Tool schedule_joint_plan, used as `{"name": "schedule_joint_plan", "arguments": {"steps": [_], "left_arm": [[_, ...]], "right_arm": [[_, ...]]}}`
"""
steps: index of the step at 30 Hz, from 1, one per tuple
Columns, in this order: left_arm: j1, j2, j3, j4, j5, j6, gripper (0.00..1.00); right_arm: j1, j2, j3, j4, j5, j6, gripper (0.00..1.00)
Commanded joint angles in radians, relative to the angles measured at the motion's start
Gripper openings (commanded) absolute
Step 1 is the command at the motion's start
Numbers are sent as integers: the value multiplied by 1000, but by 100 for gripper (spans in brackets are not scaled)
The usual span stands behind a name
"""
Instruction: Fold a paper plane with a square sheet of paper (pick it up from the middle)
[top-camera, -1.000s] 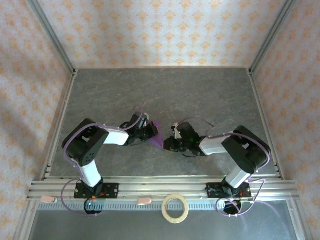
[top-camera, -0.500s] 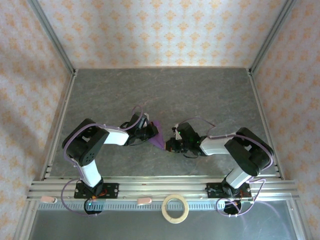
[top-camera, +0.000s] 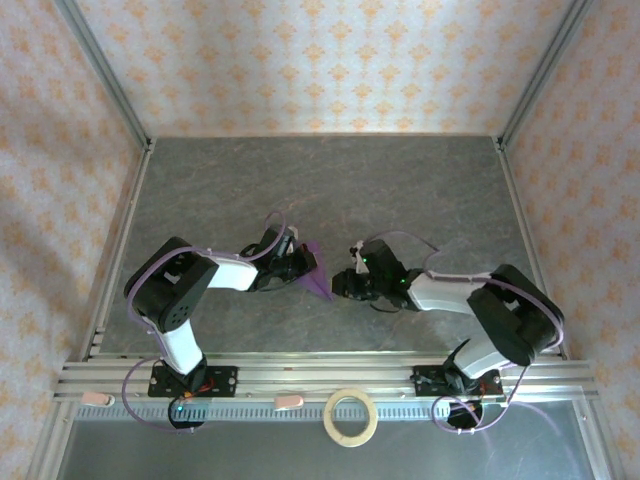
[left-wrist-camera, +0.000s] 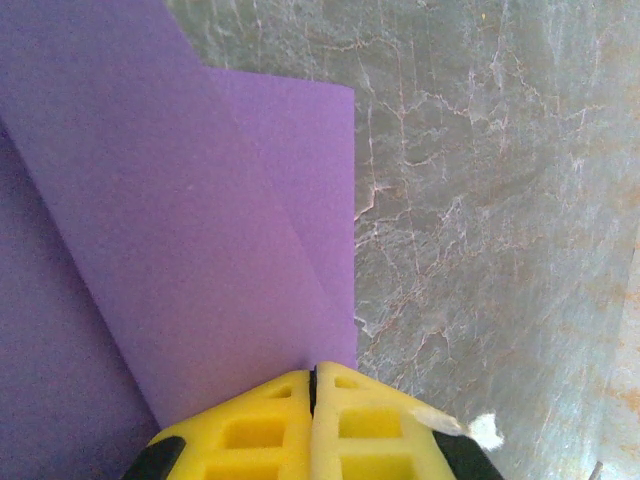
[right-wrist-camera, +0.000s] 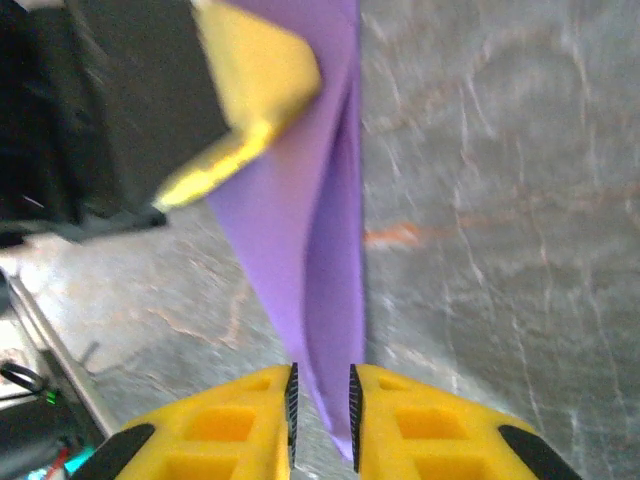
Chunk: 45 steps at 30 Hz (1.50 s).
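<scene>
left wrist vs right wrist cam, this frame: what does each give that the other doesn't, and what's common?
Left wrist: the purple paper face-on, with flat folded layers and a diagonal fold edge, and the left gripper shut on its near edge. Right wrist: the paper edge-on as a narrow tapering strip, its tip in the slight gap of the right gripper, plus a yellow finger of the left gripper on its far end. Both: the same paper with the grey marbled table behind it.

Soft, even, bright light from above leaves only faint shadows on the table (top-camera: 420, 180). The top view is sharp. The right wrist view is blurred and dark at far left. The left wrist view shows the paper (left-wrist-camera: 200, 230) crisply.
</scene>
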Motion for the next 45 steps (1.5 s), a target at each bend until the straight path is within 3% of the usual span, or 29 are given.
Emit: {"name": "schedule_joint_plan", "arguments": {"steps": [1,3,6,11,23,45], "left_arm": [[-6,50,-28,-77,-43,23,0],[-6,50,-30,-78,-43,22,0],[-6,53,-27,-76,-41,23,0],[-7,52,-27,-82,-42,26,0],[-8,49,-23,-85,-43,27,0],[-7,61,-22,-98,-56,30,0]], "right_arm": [[-13,-7,61,28,-53,29,21],[-13,40,96,37,-117,23,9],[-10,97,123,57,-156,35,0],[20,185,223,-69,-142,-29,0],[42,310,268,-204,-37,-64,0],[15,91,-45,-81,-63,12,0]]}}
